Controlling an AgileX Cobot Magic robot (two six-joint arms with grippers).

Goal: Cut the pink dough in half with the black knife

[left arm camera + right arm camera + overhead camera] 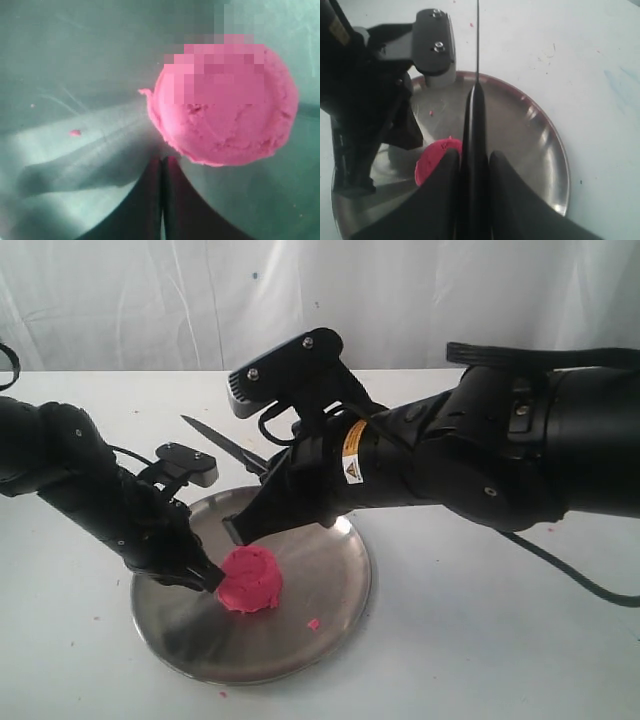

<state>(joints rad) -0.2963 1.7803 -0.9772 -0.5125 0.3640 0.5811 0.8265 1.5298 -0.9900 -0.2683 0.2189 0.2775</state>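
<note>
The pink dough [250, 580] [225, 110] is one round lump on the steel plate [345, 585] [535, 135], at about its middle. My left gripper [205, 578] [162, 161] is shut with nothing between its fingers, and its tips are moving just above the plate at the dough's left edge. My right gripper [240, 528] [474, 156] is shut on the black knife [222, 443] [475, 115] and hovers high above the dough [432, 160]. The blade points away to the back left, above the plate's far rim, clear of the dough.
Tiny pink crumbs lie on the plate [313, 623] [75, 132] and on the white table [222, 694] in front of it. A white curtain [150, 300] closes off the back. Both bulky arms crowd over the plate.
</note>
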